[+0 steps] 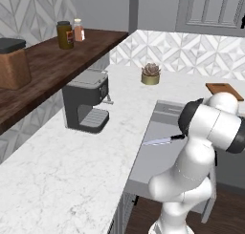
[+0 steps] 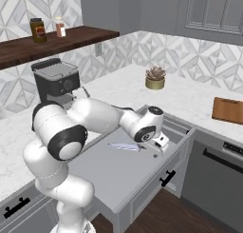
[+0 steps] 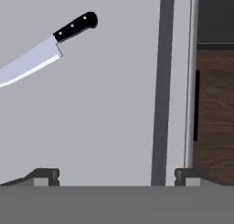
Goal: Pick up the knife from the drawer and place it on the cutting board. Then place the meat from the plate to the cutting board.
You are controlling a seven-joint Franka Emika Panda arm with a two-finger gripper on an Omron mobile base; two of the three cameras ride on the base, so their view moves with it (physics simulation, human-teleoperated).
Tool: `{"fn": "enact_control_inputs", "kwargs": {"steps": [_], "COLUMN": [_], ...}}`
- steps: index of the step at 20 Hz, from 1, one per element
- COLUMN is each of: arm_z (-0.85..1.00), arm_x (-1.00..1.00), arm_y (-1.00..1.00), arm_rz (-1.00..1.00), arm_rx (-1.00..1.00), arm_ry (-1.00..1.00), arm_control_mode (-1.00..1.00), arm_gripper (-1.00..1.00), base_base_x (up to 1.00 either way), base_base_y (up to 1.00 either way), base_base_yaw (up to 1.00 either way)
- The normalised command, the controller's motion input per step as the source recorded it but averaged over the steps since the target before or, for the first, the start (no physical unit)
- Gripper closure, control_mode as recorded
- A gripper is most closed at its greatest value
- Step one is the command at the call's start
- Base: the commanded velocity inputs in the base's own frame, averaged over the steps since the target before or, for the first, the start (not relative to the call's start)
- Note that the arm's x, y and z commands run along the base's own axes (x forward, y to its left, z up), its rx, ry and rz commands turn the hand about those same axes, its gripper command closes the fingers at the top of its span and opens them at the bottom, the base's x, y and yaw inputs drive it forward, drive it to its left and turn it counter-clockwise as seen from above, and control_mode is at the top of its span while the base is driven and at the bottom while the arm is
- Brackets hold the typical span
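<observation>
You had one knife (image 3: 50, 47) lying in the one open drawer (image 2: 114, 172), and one cutting board (image 2: 228, 110) on the far right of the counter (image 1: 67, 166). One coffee machine (image 1: 85, 102) stood on the left side of that counter, and one small potted succulent (image 1: 150, 74) sat at the far end near the wall. On the one dark wooden shelf (image 1: 57, 66) you could count two jars: one dark jar (image 1: 65, 35) and one smaller bottle (image 1: 78, 29) just beside it. One brown box with a dark lid (image 1: 12, 62) also stood there, nearer to you. One gripper (image 3: 116, 174) showed its two fingertips (image 3: 45, 174).
</observation>
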Motion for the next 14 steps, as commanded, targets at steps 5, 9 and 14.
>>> {"fn": "enact_control_inputs", "kwargs": {"steps": [5, 9, 14], "arm_z": [0.00, 0.00, -0.09], "arm_x": [0.41, 0.49, 0.53], "arm_y": [0.28, 0.06, 0.00], "arm_rz": [-0.34, -0.32, -0.24], "arm_rx": [0.00, 0.06, 0.14], "arm_ry": [0.00, 0.00, 0.00], "arm_control_mode": [-1.00, -1.00, -1.00], "arm_gripper": [-1.00, -1.00, -1.00], "base_base_x": [0.00, 0.00, 0.00], "base_base_y": [0.00, 0.00, 0.00], "base_base_yaw": [0.00, 0.00, 0.00]}}
